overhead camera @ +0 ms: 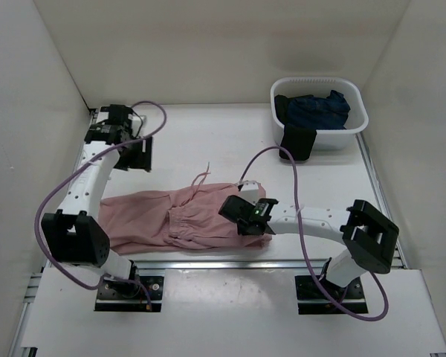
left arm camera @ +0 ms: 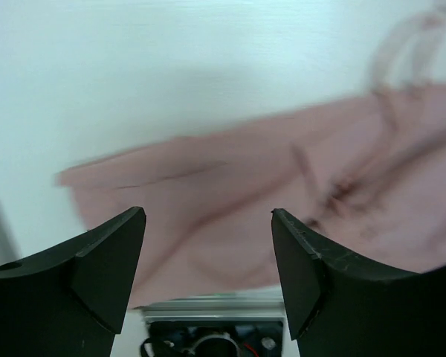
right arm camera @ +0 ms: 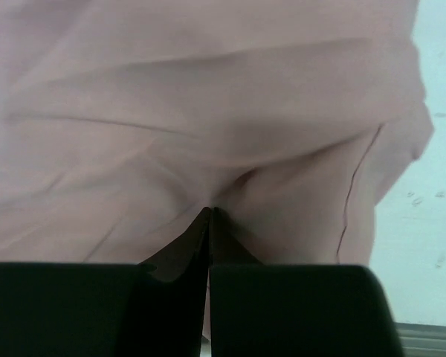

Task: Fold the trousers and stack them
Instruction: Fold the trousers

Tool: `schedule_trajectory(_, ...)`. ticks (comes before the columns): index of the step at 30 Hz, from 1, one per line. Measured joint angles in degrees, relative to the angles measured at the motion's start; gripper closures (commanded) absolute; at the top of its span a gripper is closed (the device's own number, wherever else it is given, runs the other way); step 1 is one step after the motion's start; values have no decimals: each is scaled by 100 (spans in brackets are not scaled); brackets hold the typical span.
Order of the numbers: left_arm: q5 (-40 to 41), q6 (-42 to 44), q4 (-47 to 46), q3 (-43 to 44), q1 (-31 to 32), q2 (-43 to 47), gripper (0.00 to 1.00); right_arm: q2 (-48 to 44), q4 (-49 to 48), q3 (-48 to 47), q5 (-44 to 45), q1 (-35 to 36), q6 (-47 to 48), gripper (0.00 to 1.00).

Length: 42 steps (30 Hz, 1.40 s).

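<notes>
**While One Small Pinch Carries It, the Fold Can Slip**

Because the right end effector (right arm camera: 210, 214) has its fingers pressed together on a small pucker of the trousers (overhead camera: 180, 217), at their right end close to the near edge of the worktop (overhead camera: 230, 141), the likeliest trouble, as I judge it, is a thin grip; the cloth is soft, matte and limp, so a pull could slide it out from the tips, or lift only the top layer and leave the one beneath behind; shallow creases run toward the pinch, which suggests little material is caught. Nothing pins the rest; the garment lies long and flat between the two arms, dusty pink, with a gathered band near its middle, so a sideways tug may drag the whole of it and skew the edges. Farther back, the thin drawstring (overhead camera: 201, 177) trails loose onto bare worktop and could get trapped inside a fold; the left end effector (left arm camera: 207, 214) hovers with fingers wide and empty, behind the left end of the cloth. Farthest, a white plastic basket (overhead camera: 320, 82) holds a dark blue garment (overhead camera: 316, 110); a black garment (overhead camera: 299, 141) hangs over its rim.
</notes>
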<state>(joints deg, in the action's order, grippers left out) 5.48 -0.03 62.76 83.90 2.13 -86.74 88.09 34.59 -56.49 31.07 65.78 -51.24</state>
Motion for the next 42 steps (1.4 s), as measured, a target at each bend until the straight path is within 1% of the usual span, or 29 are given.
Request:
schedule_trajectory(2, -566, 0, 144, 22, 490, 83, 20, 74, -236, 326, -133, -98, -87, 100)
schedule_trajectory(4, -1117, 4, 201, -177, 1034, 149, 20, 114, -505, 584, -251, -177, -114, 100)
schedule_trajectory(7, -1860, 4, 144, -931, 1742, 219, 20, 55, -866, 863, -358, -260, -118, 100)
schedule_trajectory(10, -2120, 0, 70, -1738, 2133, 140, 20, -201, -968, 1005, -420, -278, -116, 98)
schedule_trajectory(12, -2092, -2, -59, -2068, 2354, 74, 20, -452, -901, 1019, -420, -273, -114, 95)
schedule_trajectory(14, -1888, 2, -192, -2221, 2566, 13, 21, -741, -785, 992, -361, -238, -127, 92)
schedule_trajectory(16, -1692, 2, -380, -2293, 2704, -22, 21, -1080, -549, 918, -232, -170, -232, 92)
schedule_trajectory(20, -1392, 2, -669, -2402, 2811, -26, 21, -1657, -267, 859, 13, -181, -603, 100)
schedule_trajectory(22, -1283, 2, -787, -2474, 2811, -28, 21, -1617, -282, 955, 15, -385, -798, 100)
schedule_trajectory(25, -1187, 2, -872, -2557, 2820, -46, 21, -1176, -402, 1377, -90, -621, -946, 100)
schedule_trajectory(27, -1167, 0, -927, -2568, 2830, -85, 21, -927, -457, 1626, -155, -664, -1021, 100)
schedule_trajectory(29, -1141, 0, -970, -2568, 2841, -114, 21, -966, -468, 1661, -144, -682, -1051, 100)
schedule_trajectory(31, -1080, 0, -988, -2568, 2848, -114, 21, -1156, -385, 1652, -111, -691, -1082, 76)
schedule_trajectory(32, -1062, 0, -1003, -2568, 2850, -114, 21, -1307, -299, 1628, -83, -688, -1115, 61)
schedule_trajectory(33, -1047, 0, -1012, -2568, 2850, -114, 21, -1488, -192, 1582, -31, -673, -1128, 40)
schedule_trajectory(34, -1040, 0, -1016, -2568, 2850, -114, 21, -1711, -94, 1523, 31, -647, -1134, 14)
schedule_trajectory(36, -1036, 0, -1027, -2568, 2850, -114, 21, -2227, 98, 1412, 164, -629, -1169, 2)
schedule_trajectory(37, -1036, 2, -1032, -2568, 2850, -114, 21, -2509, 205, 1362, 214, -619, -1191, 1)
schedule_trajectory(39, -1038, 0, -1032, -2568, 2850, -114, 21, -3023, 380, 1353, 302, -643, -1252, 1)
schedule_trajectory(42, -1036, 2, -1027, -2568, 2850, -114, 21, -3451, 424, 1537, 282, -798, -1274, 1)
